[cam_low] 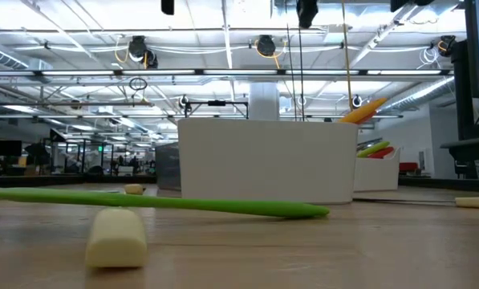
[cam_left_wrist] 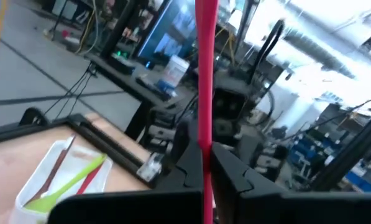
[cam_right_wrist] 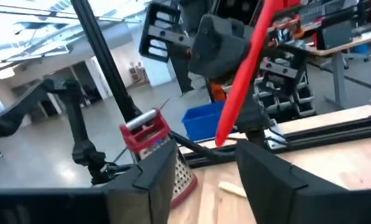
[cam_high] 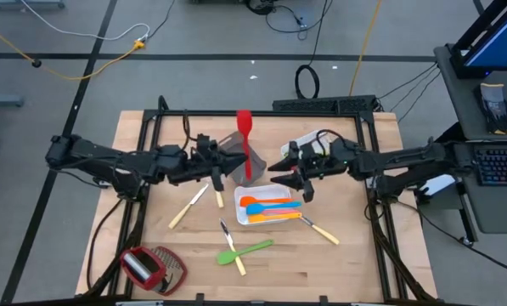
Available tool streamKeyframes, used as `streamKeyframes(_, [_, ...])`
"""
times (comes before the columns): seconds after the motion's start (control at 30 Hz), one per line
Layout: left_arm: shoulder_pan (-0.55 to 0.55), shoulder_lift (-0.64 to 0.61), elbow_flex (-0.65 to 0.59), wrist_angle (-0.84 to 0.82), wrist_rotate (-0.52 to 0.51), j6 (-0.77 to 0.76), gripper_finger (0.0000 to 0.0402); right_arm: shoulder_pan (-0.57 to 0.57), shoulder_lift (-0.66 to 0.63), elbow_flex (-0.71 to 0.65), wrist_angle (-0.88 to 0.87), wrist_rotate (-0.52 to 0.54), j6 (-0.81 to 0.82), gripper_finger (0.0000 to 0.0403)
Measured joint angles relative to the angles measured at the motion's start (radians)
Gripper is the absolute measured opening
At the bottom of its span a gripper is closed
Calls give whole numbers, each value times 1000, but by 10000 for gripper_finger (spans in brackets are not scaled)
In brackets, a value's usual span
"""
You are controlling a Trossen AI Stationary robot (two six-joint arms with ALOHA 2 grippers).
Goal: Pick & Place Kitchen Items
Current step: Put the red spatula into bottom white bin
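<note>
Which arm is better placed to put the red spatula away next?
The left. Its gripper is already shut on the red spatula, clamped between its fingers in the left wrist view. The right gripper is open beside it, holding nothing, near the white tray.

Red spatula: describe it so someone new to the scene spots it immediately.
Start at the wooden table and find the two dark arms meeting over its middle. The long red spatula stands between them, its handle pinched in the left tool. Unlike the other utensils, lying flat or in the white tray, it is lifted.
</note>
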Motion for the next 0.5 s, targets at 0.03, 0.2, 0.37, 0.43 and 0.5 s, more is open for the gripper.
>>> streamKeyframes(0.03, [0,5,-3,13,8,3,0,0,17,0,15,0,0,166])
streamKeyframes(0.2, [7,55,-1,109,55,3,0,0,68,0,42,-2,0,215])
streamKeyframes(0.37, [2,101,-1,154,100,17,0,0,103,0,141,-49,0,264])
streamKeyframes(0.43, [-4,112,-1,174,104,31,0,0,107,0,141,-51,1,278])
streamKeyframes(0.5, [-11,114,-1,172,105,39,0,0,107,0,144,-49,1,290])
